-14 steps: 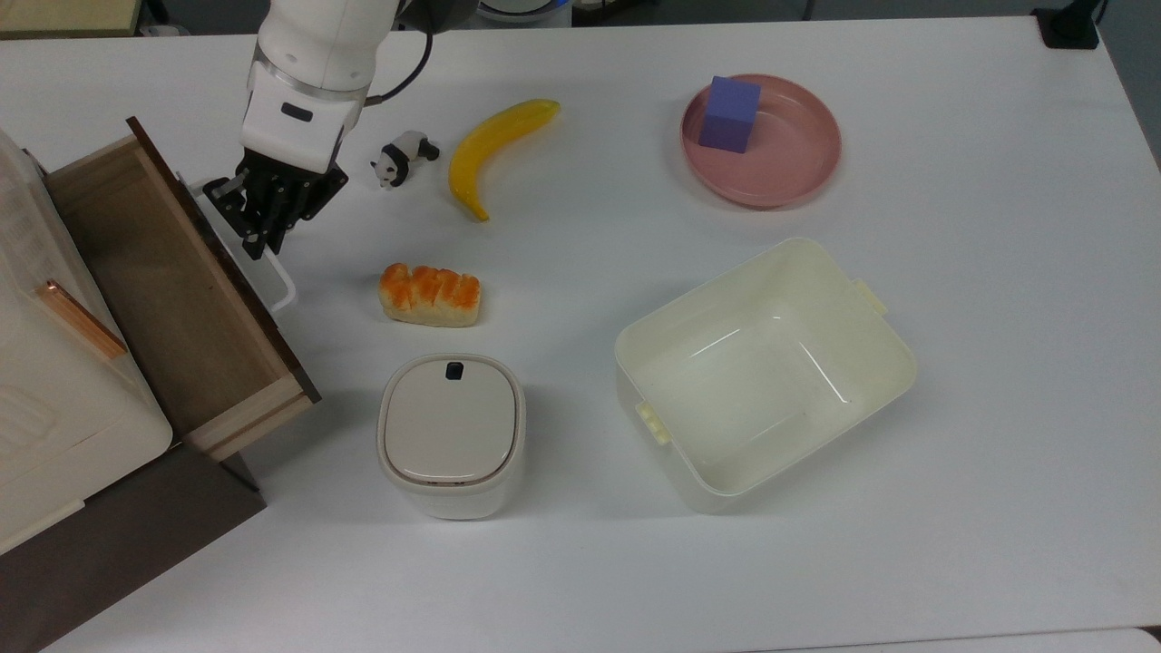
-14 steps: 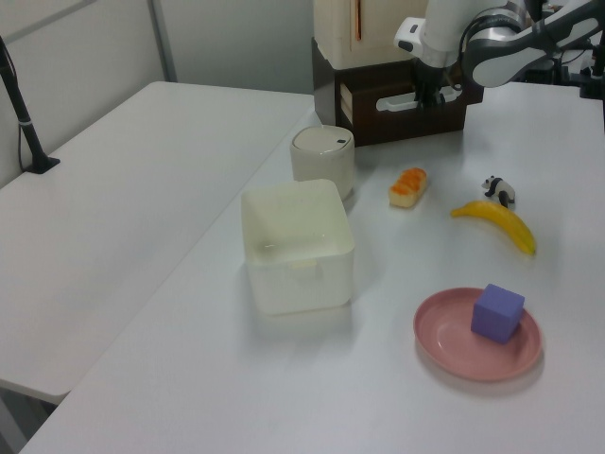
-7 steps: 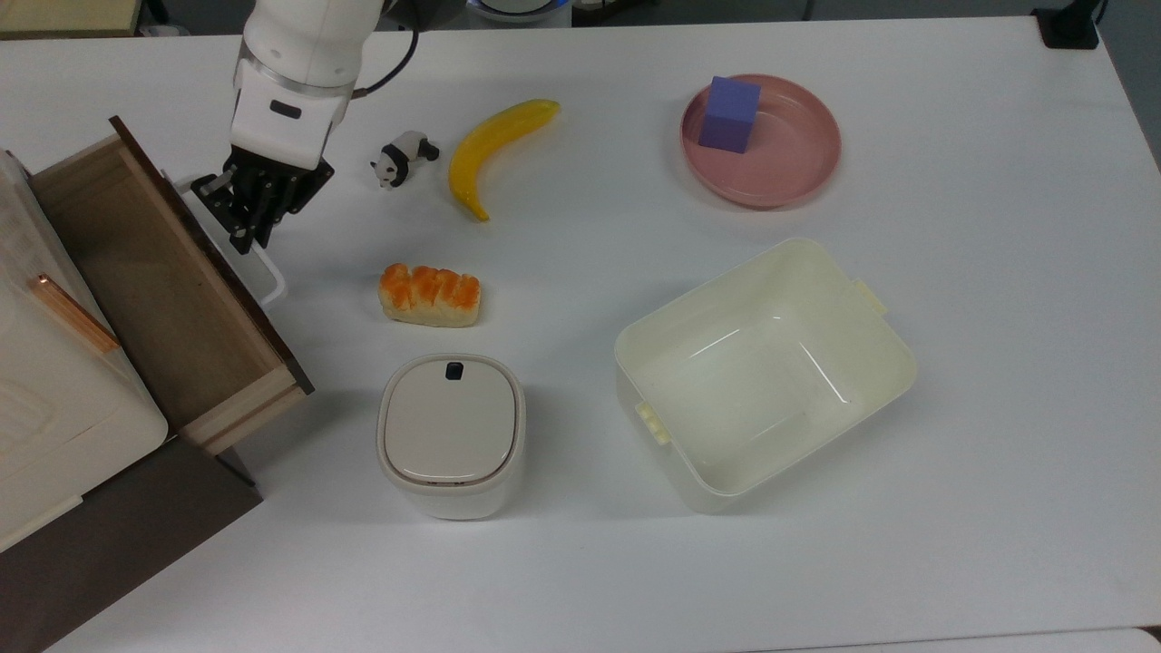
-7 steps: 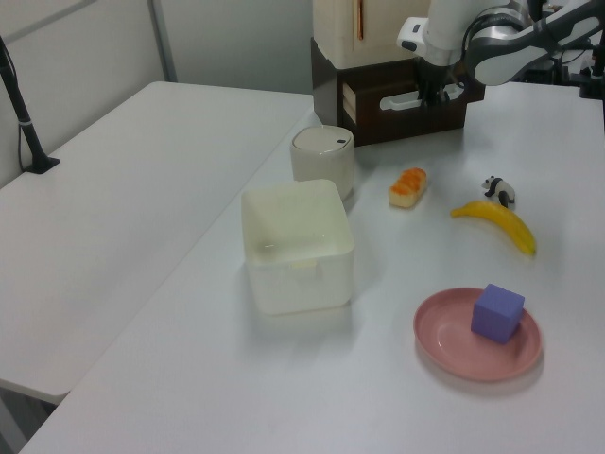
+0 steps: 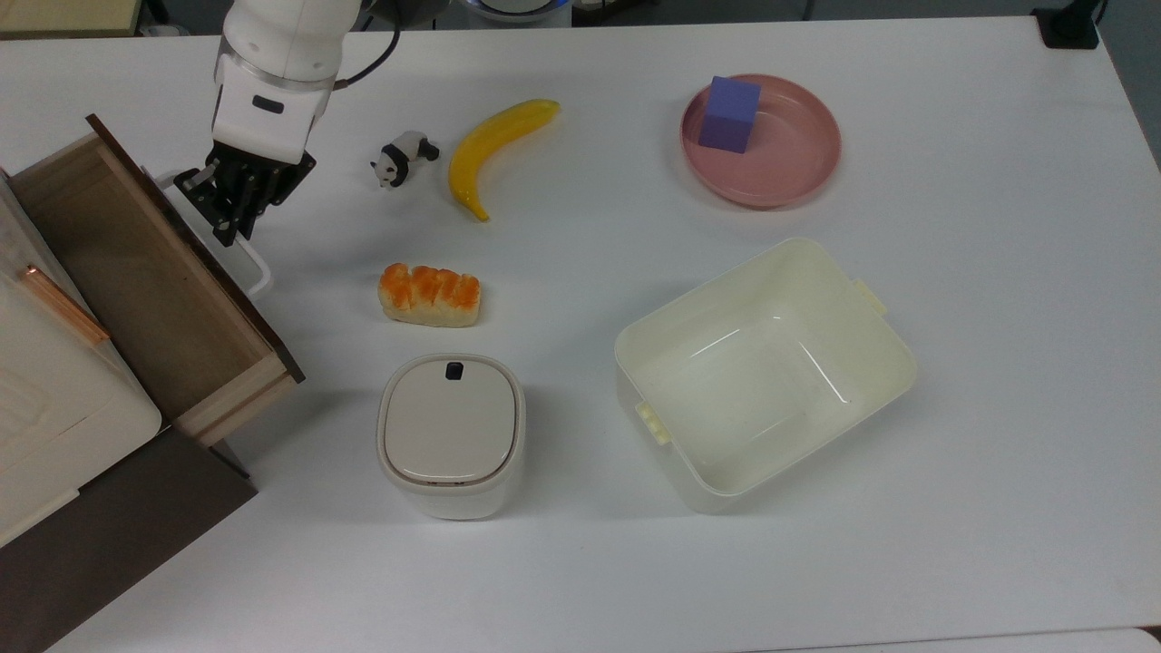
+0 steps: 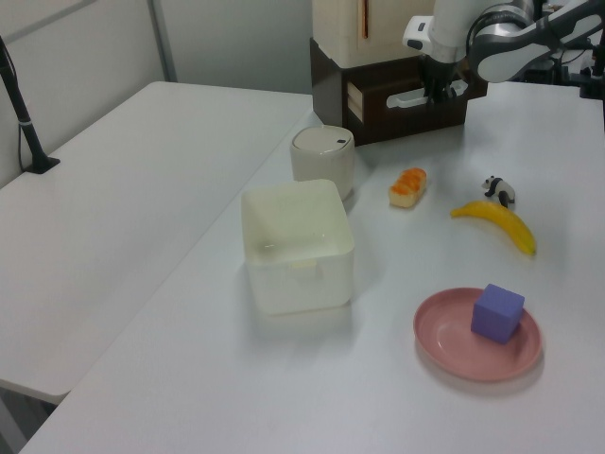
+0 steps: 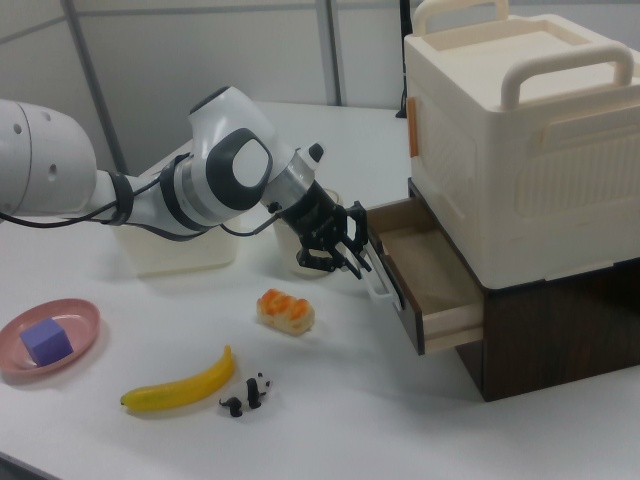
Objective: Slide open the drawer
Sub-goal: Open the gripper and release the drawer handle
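Observation:
The drawer (image 5: 136, 263) stands pulled well out of the dark brown cabinet at the top view's left, its light tan inner box bare inside. Its dark front panel (image 5: 213, 272) carries a white loop handle (image 5: 256, 272). My gripper (image 5: 225, 227) points down onto the far part of that handle, its black fingers shut around the bar. In the right view the gripper (image 7: 355, 255) sits at the handle (image 7: 380, 290) just in front of the drawer (image 7: 430, 280). The left view has the gripper (image 6: 438, 93) on the handle (image 6: 411, 96) at the back.
A white appliance (image 5: 36, 399) with a copper bar sits on the cabinet. On the table lie a toy panda (image 5: 404, 156), a banana (image 5: 494, 150) and a bread piece (image 5: 429, 295). Nearer stand a lidded white container (image 5: 451, 435) and a cream bin (image 5: 853, 363). A pink plate (image 5: 798, 154) holds a purple cube (image 5: 730, 113).
My gripper has moved toward the top view's left and up, staying on the handle. The drawer front went with it, and the cabinet and appliance shifted slightly the same way.

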